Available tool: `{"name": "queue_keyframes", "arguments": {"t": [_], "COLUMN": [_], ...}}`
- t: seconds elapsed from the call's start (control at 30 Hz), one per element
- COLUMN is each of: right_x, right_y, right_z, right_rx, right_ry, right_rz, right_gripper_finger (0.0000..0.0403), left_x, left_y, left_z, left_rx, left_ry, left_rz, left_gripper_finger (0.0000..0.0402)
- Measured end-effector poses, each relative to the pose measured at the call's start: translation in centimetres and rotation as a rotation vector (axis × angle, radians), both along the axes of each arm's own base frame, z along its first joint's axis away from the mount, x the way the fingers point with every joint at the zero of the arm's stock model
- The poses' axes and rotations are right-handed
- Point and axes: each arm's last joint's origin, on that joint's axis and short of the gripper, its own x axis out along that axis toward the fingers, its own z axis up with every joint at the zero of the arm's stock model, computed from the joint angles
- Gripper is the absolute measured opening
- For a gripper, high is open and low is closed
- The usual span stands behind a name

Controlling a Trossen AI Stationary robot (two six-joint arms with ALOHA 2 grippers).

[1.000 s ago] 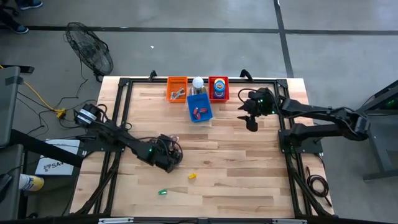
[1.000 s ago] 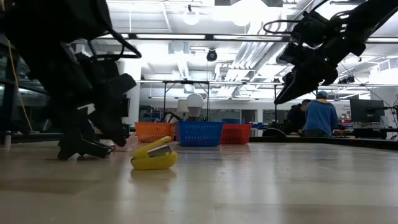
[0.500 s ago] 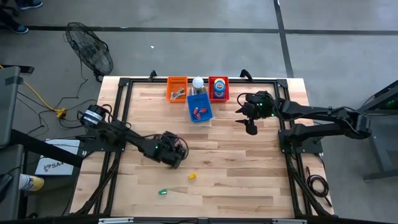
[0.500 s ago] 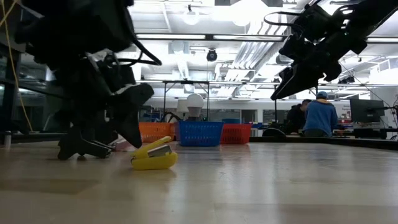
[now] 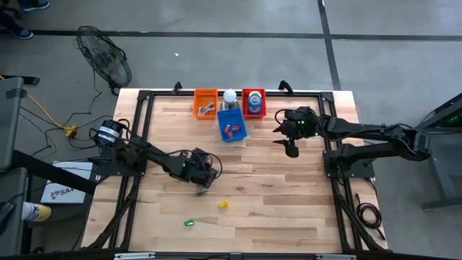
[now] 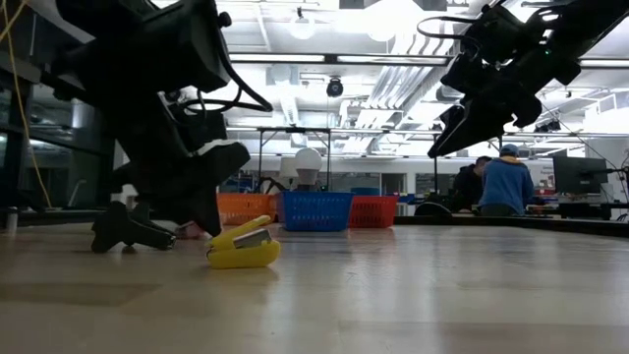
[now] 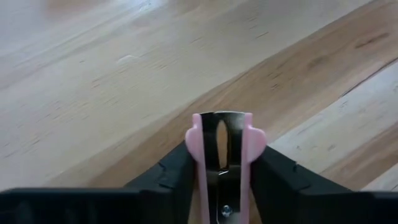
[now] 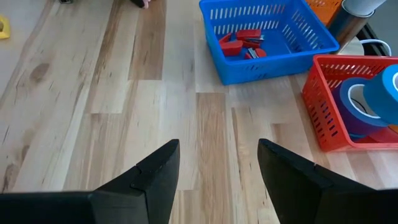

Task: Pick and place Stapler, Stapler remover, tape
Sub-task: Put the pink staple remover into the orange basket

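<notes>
Left gripper (image 7: 221, 186) pinching pink staple remover (image 7: 221, 146) between 2 fingers (image 7: 171, 177), just above wooden table (image 7: 93, 93). Right gripper (image 8: 217, 168) hovering near blue basket (image 8: 273, 37), fingers spread, holding nothing.

Three baskets: one orange (image 5: 206, 102), one blue (image 5: 232, 125), one red (image 5: 253, 103). Three small items on the surface (image 5: 289, 202): one yellow (image 5: 223, 204), one green (image 5: 189, 223), one dark. One pink staple remover (image 7: 222, 149).

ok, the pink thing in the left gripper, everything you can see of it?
The pink staple remover shows two pink plastic side grips flanking a metal blade with a slot; a small screw shows lower down. It sits clamped between the left gripper's dark jaws, pointing out over the wooden table. Whether it touches the wood cannot be told.
</notes>
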Motion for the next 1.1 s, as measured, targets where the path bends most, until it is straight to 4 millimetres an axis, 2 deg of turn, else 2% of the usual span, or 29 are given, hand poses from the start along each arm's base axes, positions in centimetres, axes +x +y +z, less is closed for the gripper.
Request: {"name": "queue_keyframes", "arguments": {"t": [0.17, 0.43, 0.57, 0.8, 1.1], "right_x": [0.0, 0.0, 0.1, 0.5, 0.7], "right_y": [0.0, 0.0, 0.0, -0.2, -1.3], "right_z": [0.0, 0.0, 0.1, 0.7, 1.6], "right_rx": [0.000, 0.006, 0.001, -0.031, -0.181], "right_ry": [0.000, -0.001, -0.012, -0.081, -0.144], "right_rz": [0.000, -0.005, -0.005, -0.006, -0.104], "right_gripper_finger": [0.0208, 0.0208, 0.0208, 0.0208, 0.0208], "left_x": [0.0, -0.2, -0.9, -0.7, -1.0], "left_y": [0.0, 0.1, 1.1, 5.0, 13.2], "left_z": [0.0, 0.5, 1.4, 3.7, 7.0], "left_rx": [-0.007, 0.021, 0.095, 0.210, 0.360], "left_ry": [0.002, -0.003, 0.013, 0.027, 0.105], "left_rz": [-0.002, 0.003, 0.042, 0.071, 0.048], "left_gripper_finger": [0.0088, 0.0086, 0.0086, 0.0086, 0.0086]}}
